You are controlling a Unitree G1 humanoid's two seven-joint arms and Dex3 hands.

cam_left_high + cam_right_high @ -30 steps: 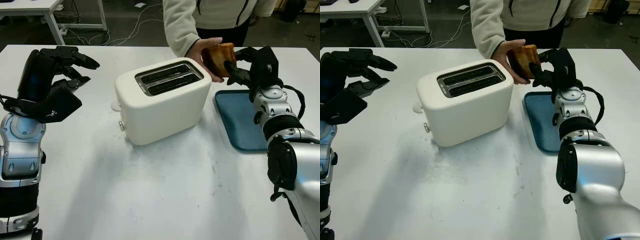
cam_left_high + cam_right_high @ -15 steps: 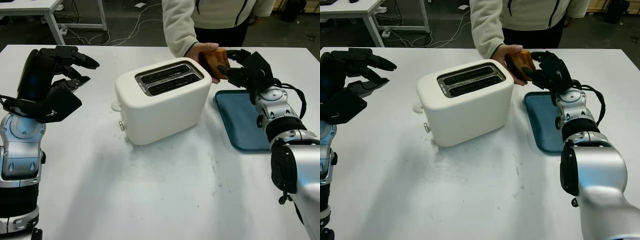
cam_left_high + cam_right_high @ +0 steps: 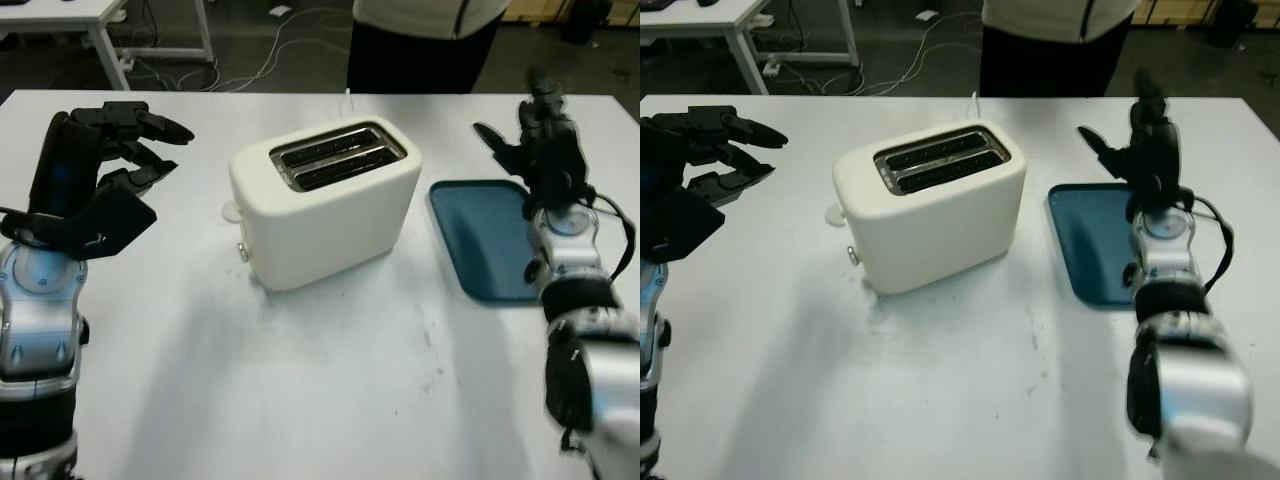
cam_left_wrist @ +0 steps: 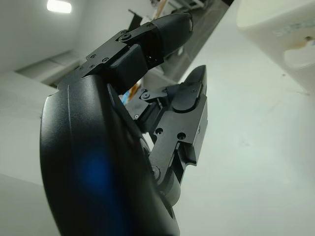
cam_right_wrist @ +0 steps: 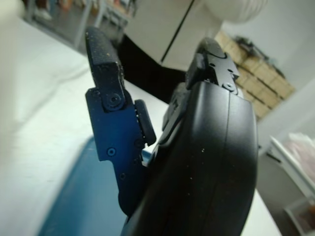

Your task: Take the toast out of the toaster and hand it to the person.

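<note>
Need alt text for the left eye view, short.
A white toaster with both slots empty sits mid-table, a blue tray beside it. The robot's right hand is open above the tray, its left hand open at the far side; a person stands behind the table.

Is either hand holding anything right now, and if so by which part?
Nothing is held. The right hand is open above the blue tray; the left hand is open, raised left of the toaster.

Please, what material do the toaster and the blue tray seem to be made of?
The toaster looks like cream plastic with a smooth, matte shell; its slot frame shines grey, so probably metal. The blue tray looks like matte plastic or rubber, with a low rounded rim and no glare; which of the two, I cannot tell.
</note>
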